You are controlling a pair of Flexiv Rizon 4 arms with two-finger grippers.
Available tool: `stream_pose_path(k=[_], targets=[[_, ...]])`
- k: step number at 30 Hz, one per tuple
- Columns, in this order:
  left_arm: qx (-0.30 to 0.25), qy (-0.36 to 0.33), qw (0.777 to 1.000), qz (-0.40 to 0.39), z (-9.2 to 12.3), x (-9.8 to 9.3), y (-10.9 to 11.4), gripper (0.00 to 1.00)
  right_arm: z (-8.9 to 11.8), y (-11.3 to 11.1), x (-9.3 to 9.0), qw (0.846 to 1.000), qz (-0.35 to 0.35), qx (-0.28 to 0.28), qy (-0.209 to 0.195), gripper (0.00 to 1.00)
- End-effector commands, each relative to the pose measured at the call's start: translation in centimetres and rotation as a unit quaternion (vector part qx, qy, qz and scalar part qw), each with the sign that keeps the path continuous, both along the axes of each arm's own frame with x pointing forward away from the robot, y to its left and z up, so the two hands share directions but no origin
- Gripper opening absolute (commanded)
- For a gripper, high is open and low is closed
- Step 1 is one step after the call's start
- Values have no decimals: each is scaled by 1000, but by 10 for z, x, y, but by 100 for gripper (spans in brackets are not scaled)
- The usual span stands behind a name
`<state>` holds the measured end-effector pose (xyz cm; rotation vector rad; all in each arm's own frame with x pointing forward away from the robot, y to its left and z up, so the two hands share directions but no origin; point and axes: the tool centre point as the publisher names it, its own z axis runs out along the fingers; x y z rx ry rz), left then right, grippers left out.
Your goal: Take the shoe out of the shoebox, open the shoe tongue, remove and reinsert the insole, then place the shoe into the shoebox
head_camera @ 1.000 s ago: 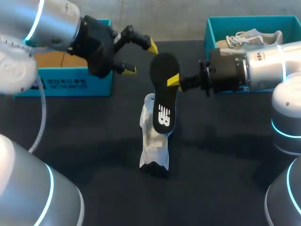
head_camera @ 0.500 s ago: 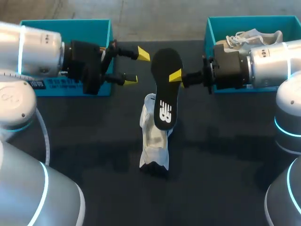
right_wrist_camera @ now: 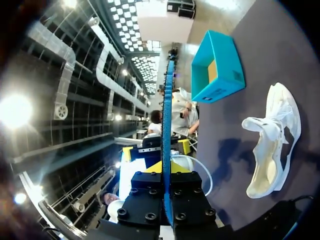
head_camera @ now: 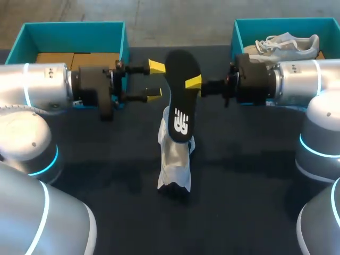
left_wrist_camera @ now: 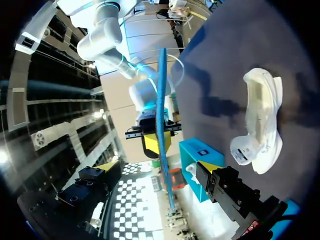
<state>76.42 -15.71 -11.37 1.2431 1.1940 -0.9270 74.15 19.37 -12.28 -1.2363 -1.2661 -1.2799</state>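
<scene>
In the head view your right gripper (head_camera: 190,83) is clamping the black insole (head_camera: 179,106) near its upper end and holding it up, its lower end hanging over the white shoe (head_camera: 174,162); whether the two are touching I cannot tell; the shoe is lying on the dark surface (head_camera: 117,159), out of the shoebox (head_camera: 79,37) at the far left; a second shoebox (head_camera: 276,22) at the far right is holding another shoe (head_camera: 287,41); your left gripper (head_camera: 154,79) is standing wide open just beside the insole, gripping nothing. In the left wrist view you are seeing the insole edge-on ahead of the spread fingers, with the right gripper pinching it from beyond and the shoe lying apart on the surface. In the right wrist view the insole is running straight out from between the closed fingers; the shoe is lying off to one side. I am judging the removal done and the reinsertion in hand; the next move is calling for closing the left gripper on the insole's upper end, beside the right gripper's hold.
</scene>
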Motion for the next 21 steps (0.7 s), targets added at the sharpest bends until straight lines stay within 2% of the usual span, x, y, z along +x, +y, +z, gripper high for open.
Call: stream_pose_path(k=[1,11,14,18,21], targets=[[-55,-7,998,-5,-4,2,-7,100,-1,10,-1,1000,-2,4,0,0],[-73,11,997,3,-3,6,-18,97,-1,18,-11,1000,6,2,-2,0],[-74,14,997,0,-3,6,-21,86,-1,18,-14,1000,11,-5,-2,0],[-75,17,997,-5,-3,4,-24,79,-2,19,-14,1000,14,-12,-4,0],[-75,18,997,-7,-3,3,-25,67,-2,18,-14,1000,15,-17,-4,0]])
